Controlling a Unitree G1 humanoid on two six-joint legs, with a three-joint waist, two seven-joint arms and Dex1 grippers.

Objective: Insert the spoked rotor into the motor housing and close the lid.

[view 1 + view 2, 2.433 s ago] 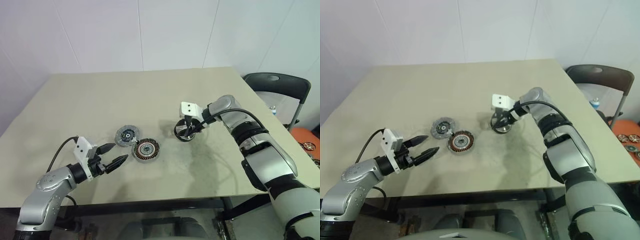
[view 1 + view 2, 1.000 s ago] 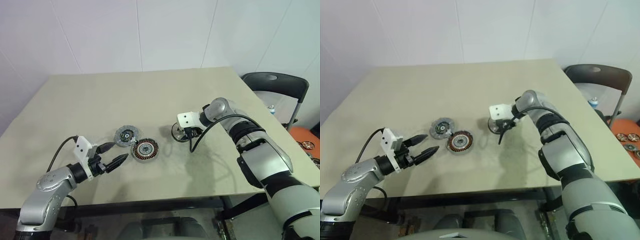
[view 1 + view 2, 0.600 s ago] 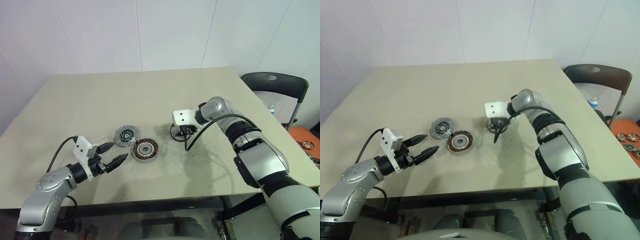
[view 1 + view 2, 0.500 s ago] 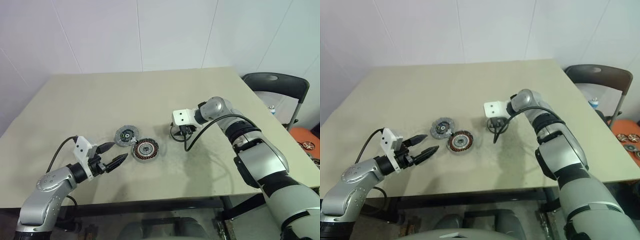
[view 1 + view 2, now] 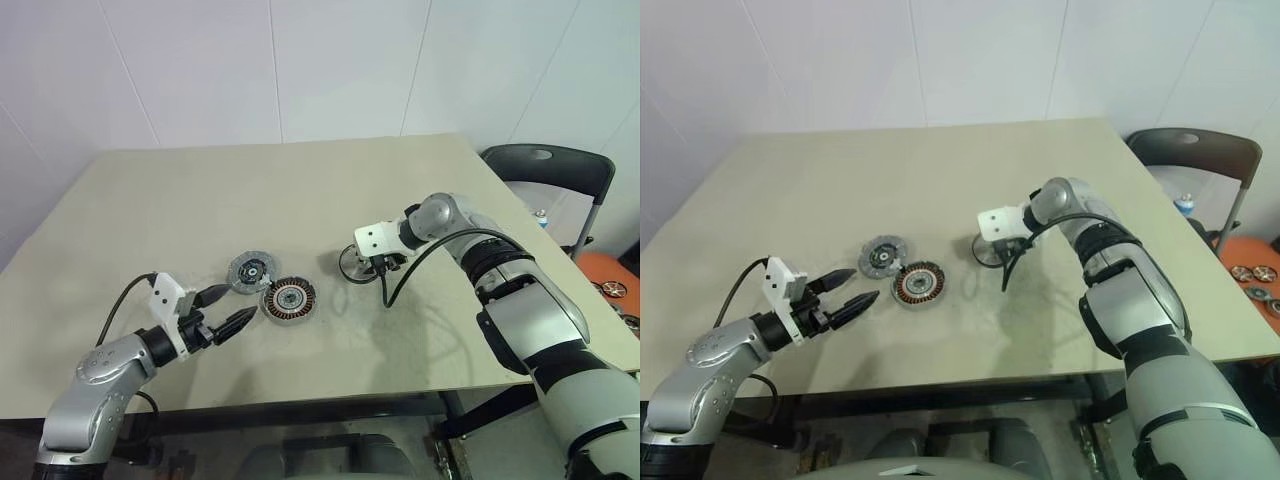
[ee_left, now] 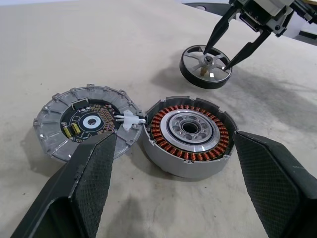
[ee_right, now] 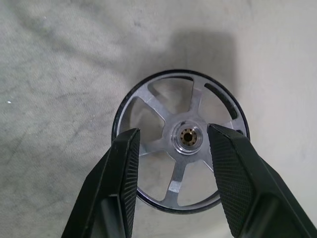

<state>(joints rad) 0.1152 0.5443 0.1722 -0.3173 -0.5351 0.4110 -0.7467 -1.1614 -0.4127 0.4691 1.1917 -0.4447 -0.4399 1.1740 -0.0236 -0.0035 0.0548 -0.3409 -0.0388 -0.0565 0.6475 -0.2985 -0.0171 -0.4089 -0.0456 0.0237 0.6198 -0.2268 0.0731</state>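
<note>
The spoked rotor (image 5: 350, 266) lies flat on the table, silver spokes up inside its black rim. My right gripper (image 7: 176, 130) points down over it and is open, one finger on each side of the hub (image 7: 187, 135). I cannot tell whether its tips touch the rotor. To the left sit the motor housing (image 5: 291, 299), with copper windings around a silvery hub, and the grey ribbed lid (image 5: 251, 271). A small white connector (image 6: 130, 120) joins them. My left gripper (image 5: 240, 303) is open and level, just in front of the housing, holding nothing.
A black cable (image 5: 386, 292) loops from my right wrist down to the table beside the rotor. A black chair (image 5: 555, 165) stands off the table's right edge, with an orange bin (image 5: 612, 280) on the floor past it. The table (image 5: 250, 190) is bare at the back.
My right hand sank lower over the rotor since the earliest frames, then swayed slightly left and back while rolling a little. The rotor, housing, lid and left arm stayed put.
</note>
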